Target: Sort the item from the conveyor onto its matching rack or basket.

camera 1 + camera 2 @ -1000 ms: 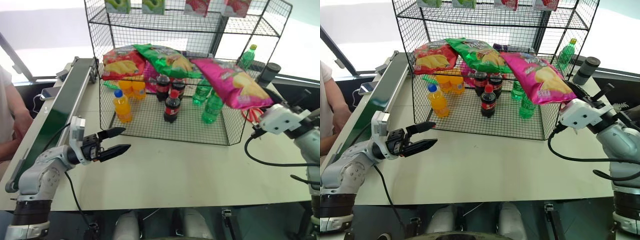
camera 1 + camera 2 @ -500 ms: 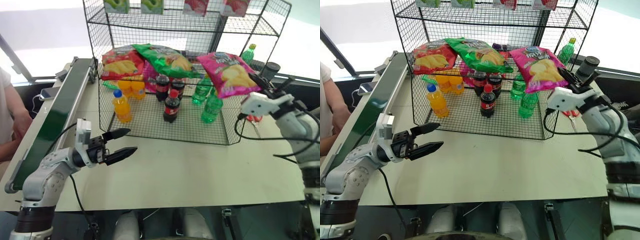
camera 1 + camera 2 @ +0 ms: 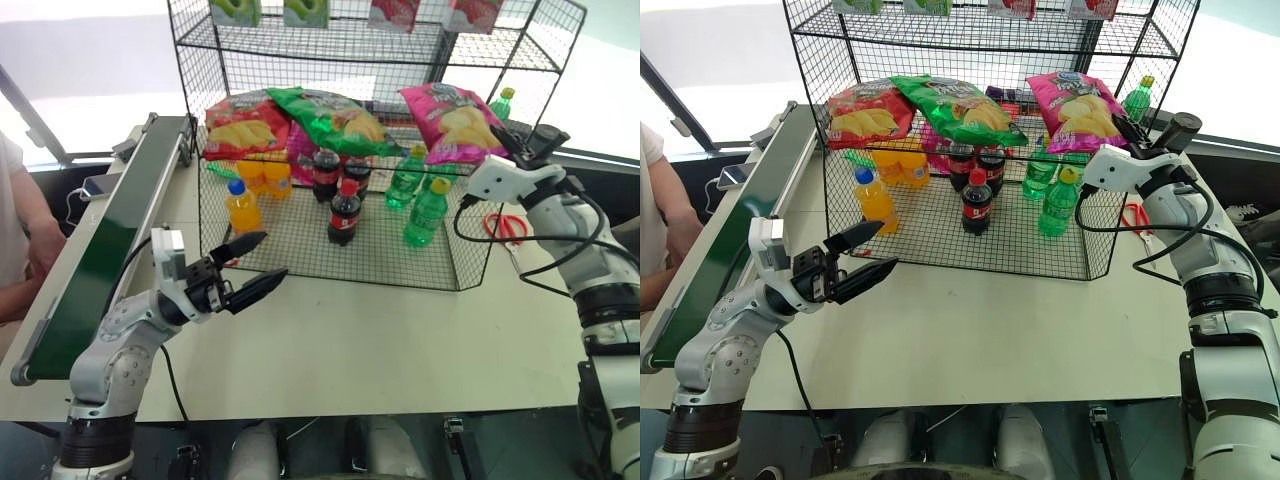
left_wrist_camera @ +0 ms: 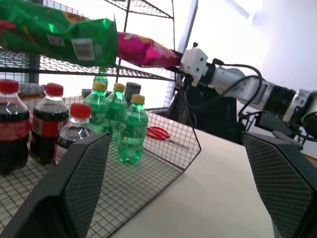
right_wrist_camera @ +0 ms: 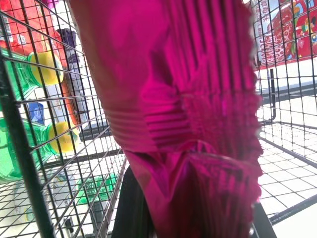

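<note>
The worktop (image 3: 400, 330) carries a conveyor (image 3: 110, 235) along its left edge and a black wire rack (image 3: 340, 180) at the rear centre. Red scissors (image 3: 507, 226) lie near the right edge, beside the rack. A phone (image 3: 96, 186) lies left of the conveyor.

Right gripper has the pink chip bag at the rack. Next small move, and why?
Probably ease the pink chip bag a bit deeper onto the middle shelf, then open. The right gripper pinches its crimped end at the black wire rack's right side, and the bag lies level with the green chip bag there.
</note>
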